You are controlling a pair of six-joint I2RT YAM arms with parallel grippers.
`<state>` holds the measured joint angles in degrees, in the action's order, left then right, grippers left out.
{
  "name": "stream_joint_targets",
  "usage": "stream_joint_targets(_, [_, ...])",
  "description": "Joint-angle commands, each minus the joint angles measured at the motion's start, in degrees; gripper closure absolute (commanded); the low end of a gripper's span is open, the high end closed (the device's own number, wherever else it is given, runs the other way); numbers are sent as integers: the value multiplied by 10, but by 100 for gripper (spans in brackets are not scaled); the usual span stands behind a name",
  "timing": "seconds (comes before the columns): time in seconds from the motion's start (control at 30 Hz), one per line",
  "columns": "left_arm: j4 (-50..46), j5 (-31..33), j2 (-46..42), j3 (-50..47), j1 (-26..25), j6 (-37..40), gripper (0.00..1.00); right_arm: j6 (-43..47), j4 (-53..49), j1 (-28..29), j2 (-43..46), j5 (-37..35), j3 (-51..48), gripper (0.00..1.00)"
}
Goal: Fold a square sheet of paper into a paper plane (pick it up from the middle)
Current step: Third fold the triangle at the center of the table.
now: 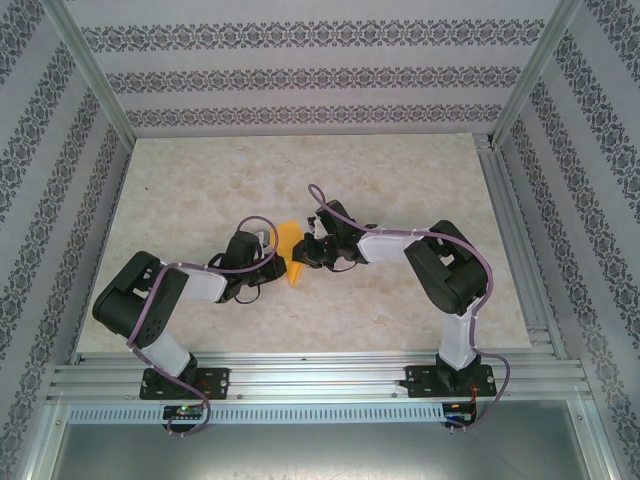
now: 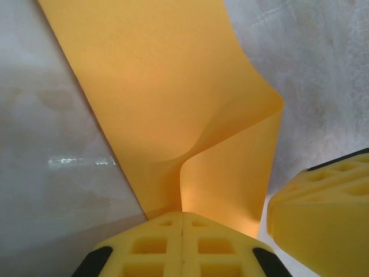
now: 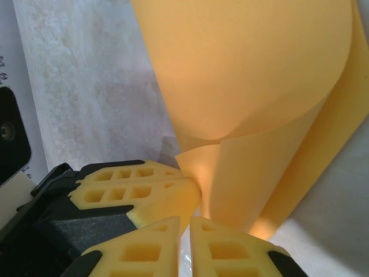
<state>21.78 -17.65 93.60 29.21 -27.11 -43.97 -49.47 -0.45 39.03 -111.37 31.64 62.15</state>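
**1. Sheet of paper [image 1: 290,251].** The orange-yellow sheet stands up off the bench [image 1: 400,170] near its middle, between my two pincers. In the left wrist view the sheet [image 2: 161,104] rises as one broad panel, curls over in a soft bend, and comes down as a second, narrower panel. In the right wrist view the sheet [image 3: 242,75] shows the same rounded curl, with the lower end of the bend pointing toward the pads.

**2. Left pincer [image 2: 182,218].** It is clenched on the sheet of paper. My two yellow pads meet along one seam, and the lower edge of the paper runs into that seam. In the top view this pincer [image 1: 270,262] lies at the left edge of the paper.

**3. Right pincer [image 3: 186,224].** My two pads stand almost together, with a thin slit between them. The curled panel comes down just at the pad tips. I cannot tell whether any paper sits in the slit. In the top view this pincer [image 1: 306,250] lies at the right edge of the paper.

**4. Relation of the pincers.** They meet nearly tip to tip. The left fingers [image 3: 135,187] lie just beside my right pads.

**5. Surroundings.** The bench is pale and marbled. Patterned walls [image 1: 300,75] stand on three sides. A metal rail [image 1: 320,378] at the near edge carries both arm bases.
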Motion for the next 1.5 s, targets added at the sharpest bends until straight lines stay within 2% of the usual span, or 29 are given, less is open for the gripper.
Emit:
stream_joint_targets(0.0, [-3,2,17,12,6,13,100,12,-10,9,-16,4,11,87])
stream_joint_targets(1.2, [-36,30,3,-2,6,14,100,28,-38,15,-37,17,22,86])
stream_joint_targets(1.47, [-39,35,-35,-8,6,6,100,32,-44,16,-38,16,21,86])
